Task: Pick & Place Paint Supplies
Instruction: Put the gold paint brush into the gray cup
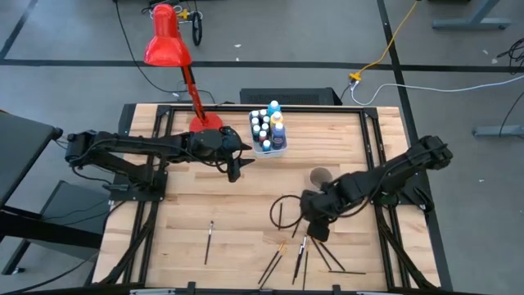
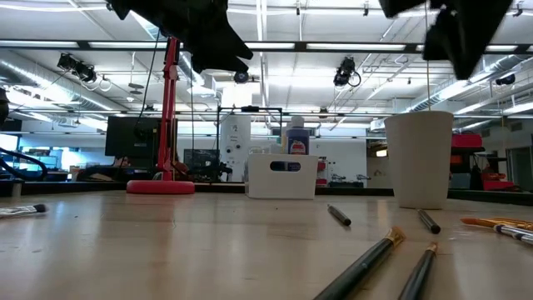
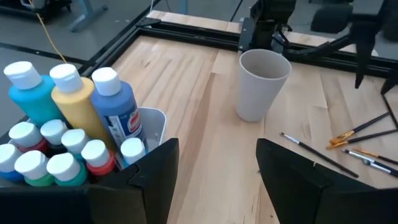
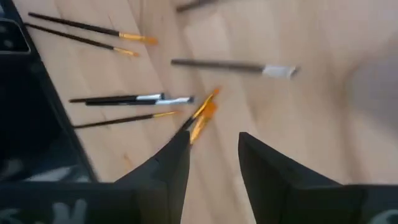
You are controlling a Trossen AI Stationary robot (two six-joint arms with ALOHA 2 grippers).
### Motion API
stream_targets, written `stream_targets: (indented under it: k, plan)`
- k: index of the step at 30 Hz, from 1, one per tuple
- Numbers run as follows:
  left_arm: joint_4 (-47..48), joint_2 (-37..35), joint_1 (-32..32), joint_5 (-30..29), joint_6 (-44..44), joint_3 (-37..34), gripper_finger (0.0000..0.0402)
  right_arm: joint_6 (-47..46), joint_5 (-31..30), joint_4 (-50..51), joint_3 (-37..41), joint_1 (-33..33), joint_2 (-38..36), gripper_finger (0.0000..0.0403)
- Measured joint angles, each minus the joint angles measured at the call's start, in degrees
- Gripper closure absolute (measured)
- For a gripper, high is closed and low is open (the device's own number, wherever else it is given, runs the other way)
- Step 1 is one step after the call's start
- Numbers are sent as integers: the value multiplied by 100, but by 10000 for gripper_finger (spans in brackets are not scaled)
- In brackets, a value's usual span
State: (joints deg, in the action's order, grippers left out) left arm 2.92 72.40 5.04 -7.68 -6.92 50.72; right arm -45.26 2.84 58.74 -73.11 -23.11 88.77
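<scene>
The right tool [image 4: 214, 155] hangs open and empty over brushes [image 1: 304, 250] scattered on the tabletop [image 1: 229, 213] near a cup [image 1: 319, 176], while the left tool [image 3: 214, 171], open, waits beside the tub [image 1: 270, 147] of bottles [image 1: 268, 124].

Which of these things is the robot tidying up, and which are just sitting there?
For the job:
- paint bottles
- brushes
- lone brush

Just sitting there:
- red lamp
- white cup
- white tub, which already holds the bottles
</scene>
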Motion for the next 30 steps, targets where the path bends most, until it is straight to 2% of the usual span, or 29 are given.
stream_targets:
  k: [3, 8, 12, 16, 24, 30]
  plan:
    - [-30, -2, 2, -19, 7, 0, 177, -630, 307, -368, 478, -110, 6, 266]
    - [-35, -2, 0, -20, 9, 0, 178, -1144, 1039, -1367, 1327, -174, 9, 266]
    - [-159, -2, 2, -24, 13, 0, 178, -1749, 1300, -2710, 1870, -382, 11, 266]
    - [-589, -6, 2, -23, 21, 0, 177, -1991, 1078, -3113, 2118, -555, 11, 266]
    - [-1150, -9, 2, -22, 24, 0, 177, -1870, 70, -3071, 2148, -801, 36, 266]
    - [-1158, -9, 2, -24, 18, 0, 177, -1873, 16, -3033, 2148, -1108, 397, 266]
